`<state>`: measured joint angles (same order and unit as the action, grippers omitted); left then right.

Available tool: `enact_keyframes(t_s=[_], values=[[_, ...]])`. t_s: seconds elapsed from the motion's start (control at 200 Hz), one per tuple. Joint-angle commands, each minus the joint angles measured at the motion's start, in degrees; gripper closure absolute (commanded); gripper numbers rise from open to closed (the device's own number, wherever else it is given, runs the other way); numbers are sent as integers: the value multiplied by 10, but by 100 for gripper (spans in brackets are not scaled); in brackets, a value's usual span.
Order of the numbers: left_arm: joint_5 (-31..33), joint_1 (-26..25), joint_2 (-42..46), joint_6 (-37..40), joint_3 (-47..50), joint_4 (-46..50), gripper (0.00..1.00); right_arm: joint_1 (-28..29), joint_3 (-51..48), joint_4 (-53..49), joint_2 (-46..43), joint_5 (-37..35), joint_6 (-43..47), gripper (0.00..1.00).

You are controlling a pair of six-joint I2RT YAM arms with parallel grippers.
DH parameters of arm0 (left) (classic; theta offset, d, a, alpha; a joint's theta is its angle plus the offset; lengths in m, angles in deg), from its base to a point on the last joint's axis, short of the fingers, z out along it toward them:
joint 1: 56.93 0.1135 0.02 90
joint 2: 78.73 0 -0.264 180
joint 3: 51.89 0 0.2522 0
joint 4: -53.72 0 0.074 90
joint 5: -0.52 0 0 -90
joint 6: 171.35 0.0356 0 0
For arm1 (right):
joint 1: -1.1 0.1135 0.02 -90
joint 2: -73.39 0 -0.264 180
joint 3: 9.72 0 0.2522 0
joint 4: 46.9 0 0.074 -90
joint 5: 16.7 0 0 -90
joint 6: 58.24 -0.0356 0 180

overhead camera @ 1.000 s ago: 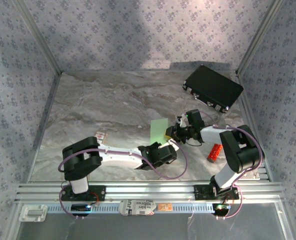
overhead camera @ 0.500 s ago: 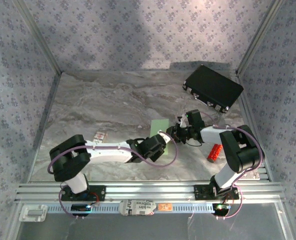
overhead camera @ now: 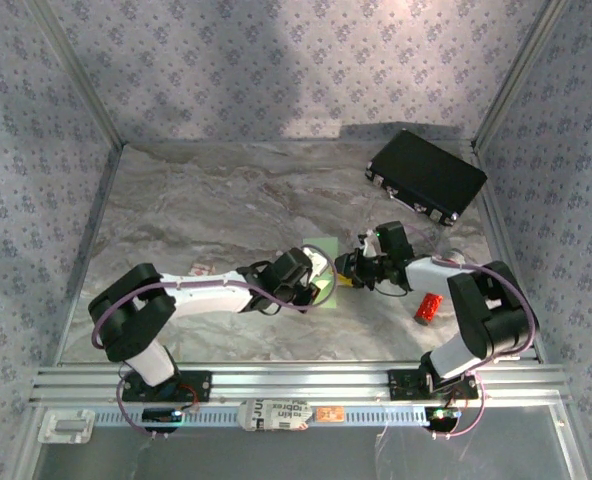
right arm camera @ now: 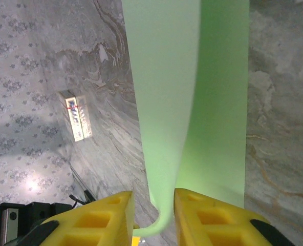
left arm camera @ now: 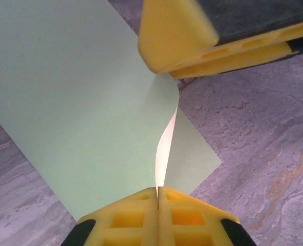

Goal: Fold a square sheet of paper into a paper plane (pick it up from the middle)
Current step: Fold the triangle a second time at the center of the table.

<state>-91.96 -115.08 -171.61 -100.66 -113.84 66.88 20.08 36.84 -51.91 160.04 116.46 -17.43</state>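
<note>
**Paper mid-fold: left pinch on, right jaws loose, slip and skew risk**

The square sheet of paper (left arm camera: 74, 102) sits near the centre of the bench (overhead camera: 196, 200). It is curled over itself, with one layer lying flat and the other bowing up. We see no firm crease, so we judge it is nowhere near a plane yet.

Left gripper (left arm camera: 157, 195): pressed together, pinching the paper's edge where the layers meet, at the sheet's 6–7 o'clock in the top view.

Right gripper (right arm camera: 152, 197): at the sheet's 3–4 o'clock, jaws part-spread. The curl runs between them and looks unclamped.

What we think could go wrong:
- There is only one real hold, and it is at an edge. Any pull from the left arm could slide the thin paper out or tear it there.
- The bowed layer is springy. With nothing pressing it down, it may flop open and lose the edge alignment, which would skew the crease.
- If the right jaws close on the curl as it sits, they would crumple it or put a crease in the wrong place.
- The two grippers are just beside each other, so a small lateral move risks finger contact.
- The red cylinder (overhead camera: 430, 306) at 4 o'clock is near the right arm, and a swing could knock it.
- The black case (overhead camera: 426, 177) at 1 o'clock is well apart, so no concern there.
</note>
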Motion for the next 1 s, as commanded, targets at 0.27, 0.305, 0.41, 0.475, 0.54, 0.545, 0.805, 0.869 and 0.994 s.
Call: enact_keyframes(t_s=[0.27,0.305,0.41,0.475,0.54,0.545,0.805,0.869,0.994], values=[[-62,23,7,-31,9,-37,100,24,-62,-42,-125,-78,-35,77],[-63,23,7,-32,8,-37,100,32,-66,-41,-129,-78,-38,79],[-67,26,4,-36,7,-40,100,55,-69,-40,-132,-79,-48,85],[-67,28,5,-37,8,-40,99,64,-76,-24,-133,-78,-62,87],[-69,29,5,-39,10,-43,98,77,-76,-13,-133,-83,-68,87],[-70,29,6,-39,10,-43,98,79,-76,-13,-132,-83,-68,87],[-86,37,6,-49,17,-56,93,95,-63,34,-104,-91,-87,88],[-92,40,6,-53,19,-64,92,101,-56,42,-94,-94,-90,88],[-103,46,3,-59,20,-71,91,104,-51,55,-79,-103,-93,88]])
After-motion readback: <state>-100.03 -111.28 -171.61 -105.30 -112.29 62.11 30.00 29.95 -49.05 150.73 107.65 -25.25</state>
